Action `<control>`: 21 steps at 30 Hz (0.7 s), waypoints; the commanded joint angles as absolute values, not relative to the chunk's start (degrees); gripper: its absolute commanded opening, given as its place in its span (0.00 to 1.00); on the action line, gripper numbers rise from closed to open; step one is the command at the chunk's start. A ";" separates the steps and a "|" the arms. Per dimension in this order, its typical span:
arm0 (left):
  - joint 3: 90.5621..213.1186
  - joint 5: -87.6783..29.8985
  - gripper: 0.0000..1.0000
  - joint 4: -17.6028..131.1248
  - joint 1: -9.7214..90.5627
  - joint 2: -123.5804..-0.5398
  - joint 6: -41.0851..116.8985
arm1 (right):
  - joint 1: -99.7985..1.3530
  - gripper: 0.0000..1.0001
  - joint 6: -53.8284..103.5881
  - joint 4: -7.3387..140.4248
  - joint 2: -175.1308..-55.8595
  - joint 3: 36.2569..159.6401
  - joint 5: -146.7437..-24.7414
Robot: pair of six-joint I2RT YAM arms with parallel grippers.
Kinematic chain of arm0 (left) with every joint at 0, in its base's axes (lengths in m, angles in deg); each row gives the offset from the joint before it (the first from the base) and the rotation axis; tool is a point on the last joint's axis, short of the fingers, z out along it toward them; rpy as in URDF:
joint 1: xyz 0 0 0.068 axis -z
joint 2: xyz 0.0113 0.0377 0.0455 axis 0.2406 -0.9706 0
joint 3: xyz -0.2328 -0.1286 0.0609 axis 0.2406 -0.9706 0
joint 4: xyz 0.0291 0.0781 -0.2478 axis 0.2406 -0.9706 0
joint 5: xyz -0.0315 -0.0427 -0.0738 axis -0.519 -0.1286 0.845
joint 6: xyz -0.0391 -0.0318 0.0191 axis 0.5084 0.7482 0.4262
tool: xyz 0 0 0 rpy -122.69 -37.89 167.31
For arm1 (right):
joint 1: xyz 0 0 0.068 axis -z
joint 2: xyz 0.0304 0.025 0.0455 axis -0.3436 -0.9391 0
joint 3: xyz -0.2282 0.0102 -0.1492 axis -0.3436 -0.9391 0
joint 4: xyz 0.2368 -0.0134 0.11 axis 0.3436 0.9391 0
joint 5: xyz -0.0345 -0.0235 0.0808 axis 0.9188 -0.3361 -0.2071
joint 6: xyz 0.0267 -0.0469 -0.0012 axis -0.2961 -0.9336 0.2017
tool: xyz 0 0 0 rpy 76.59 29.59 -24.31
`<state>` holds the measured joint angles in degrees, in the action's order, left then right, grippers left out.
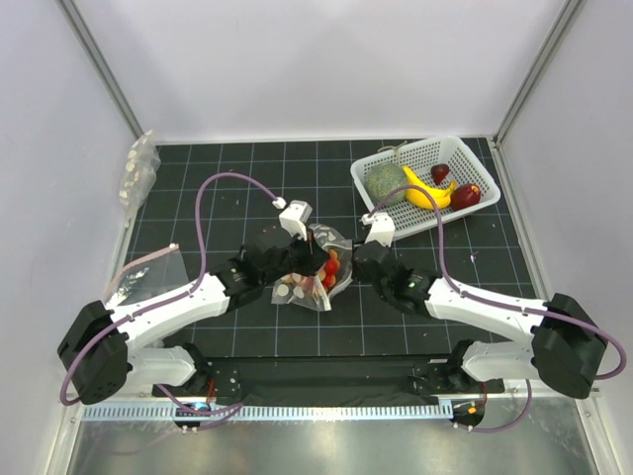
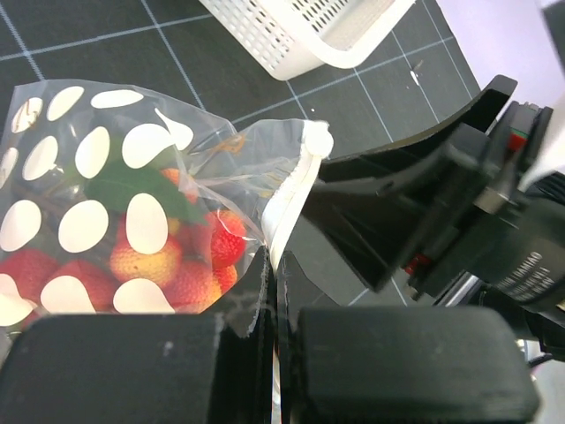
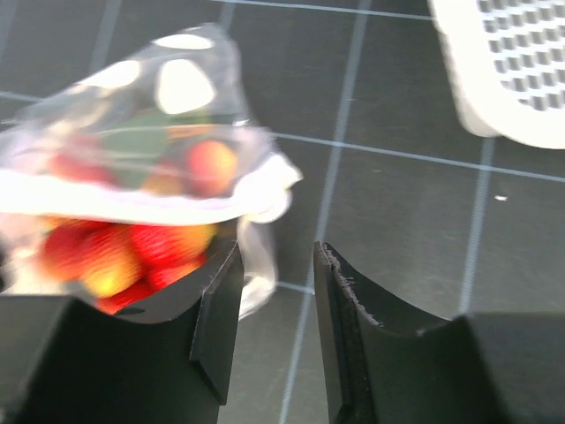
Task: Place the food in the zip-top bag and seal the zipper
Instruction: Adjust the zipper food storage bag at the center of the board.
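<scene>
left tool [image 2: 272,284]: jaws closed tight, pinching the zipper [image 2: 288,205] edge of the zip-top bag [image 2: 84,168]; the white strip runs down into the slit between the two fingers.
right tool [image 3: 275,276]: jaws narrow but apart, with dark table visible through the gap. It grips nothing. A loose flap of bag film hangs just beside the inner face of its left finger.
tool spacing: the two tools face each other across the bag mouth, close together. In the left wrist view a black right finger sits just beside the rounded end of the zipper.
food [image 2: 163,261]: inside the bag, red fruits with yellow-orange patches and a green leaf, packed behind the white dots.
bag position: mid-table between the two tools, crumpled, with its body resting on the table [image 1: 247,178] and its mouth edge lifted toward the tools.
zipper state: bunched and curved; cannot tell whether it is pressed shut along its length.
basket [image 1: 447,158]: white mesh, far right of the table, well apart from the bag.
basket contents: round green vegetable [image 1: 387,182], banana [image 1: 428,194], dark red pieces [image 1: 466,195].
plain bags: one at the far left edge [image 1: 138,170], one beside the left arm [image 1: 148,267].
</scene>
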<state>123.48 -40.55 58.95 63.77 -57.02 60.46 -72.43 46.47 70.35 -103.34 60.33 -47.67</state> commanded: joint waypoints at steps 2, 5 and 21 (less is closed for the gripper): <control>125.73 -43.65 0.00 59.14 63.58 -56.53 60.08 | -72.65 0.42 48.73 75.69 -107.17 65.73 -38.56; 125.81 -47.08 0.00 57.56 63.58 -55.91 59.73 | -72.65 0.40 49.61 78.60 -109.03 67.66 -35.92; 125.11 -63.08 0.00 52.20 63.58 -51.96 58.58 | -72.57 0.30 51.29 85.90 -111.41 71.79 -31.61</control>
